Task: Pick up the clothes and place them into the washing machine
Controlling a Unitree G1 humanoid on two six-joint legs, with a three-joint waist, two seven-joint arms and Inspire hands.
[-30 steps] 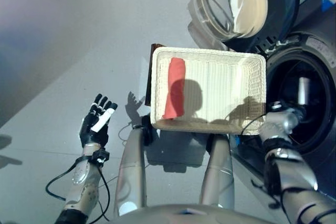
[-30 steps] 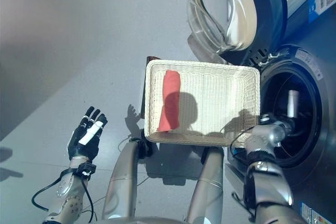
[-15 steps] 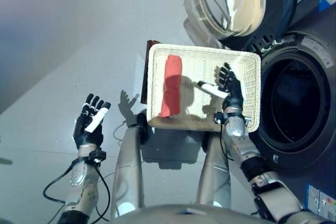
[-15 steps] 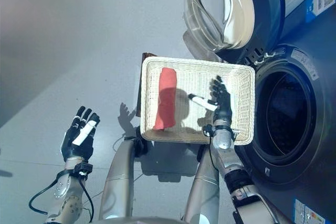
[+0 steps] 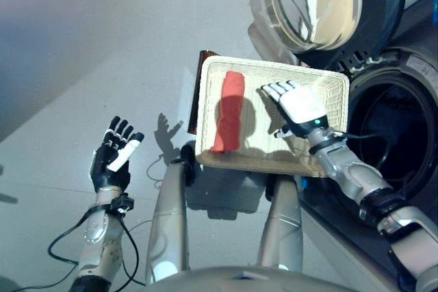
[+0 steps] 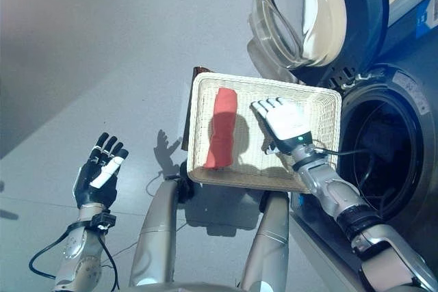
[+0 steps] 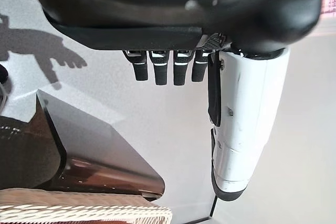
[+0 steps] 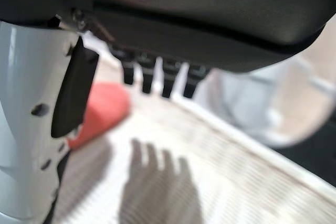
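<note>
A rolled red cloth [image 5: 228, 111] lies along the left side of a white wicker basket [image 5: 321, 87]. My right hand [image 5: 299, 107] hovers over the basket's middle, fingers straight and spread, open and empty, just right of the cloth [image 8: 100, 112]. The washing machine's drum opening [image 5: 397, 135] gapes dark at the right, its glass door [image 5: 311, 1] swung open behind the basket. Out to the far left, my left hand [image 5: 113, 155] is held up over the floor, open and holding nothing.
The basket sits on a dark stand [image 7: 79, 150] whose edge shows past its left rim [image 5: 200, 87]. Grey floor [image 5: 82, 46] stretches to the left and behind. The machine's front panel [image 5: 417, 66] walls off the right side.
My right hand has come out of the drum opening and swung left over the basket, turning its back upward near the red cloth. The left hand stays raised and open.
</note>
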